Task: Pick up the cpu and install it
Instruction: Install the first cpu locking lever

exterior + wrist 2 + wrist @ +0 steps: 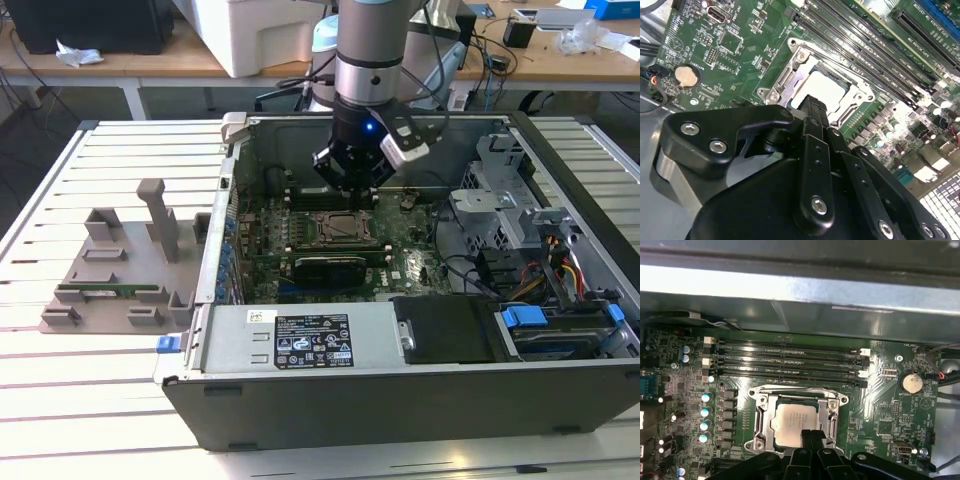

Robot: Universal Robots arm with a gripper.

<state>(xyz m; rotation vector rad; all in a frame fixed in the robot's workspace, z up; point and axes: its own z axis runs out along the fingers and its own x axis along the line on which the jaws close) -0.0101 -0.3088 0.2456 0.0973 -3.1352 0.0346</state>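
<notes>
The cpu (792, 422) is a pale silvery square lying flat inside the metal-framed motherboard socket (761, 415). In the second wrist view the cpu (829, 87) sits level in the socket (785, 75), whose frame stands open around it. My gripper (811, 436) hovers just above one edge of the chip, its two black fingers pressed together with nothing between them. In the exterior view the gripper (352, 188) hangs inside the open computer case (400, 390), a little above the socket (338, 228).
Empty black memory slots (790, 360) run beside the socket. A coin battery (910, 383) sits on the green board. Drive cages and cables (530, 240) fill the case at the exterior view's right. A grey fixture (120, 270) with a green memory stick lies on the slatted table.
</notes>
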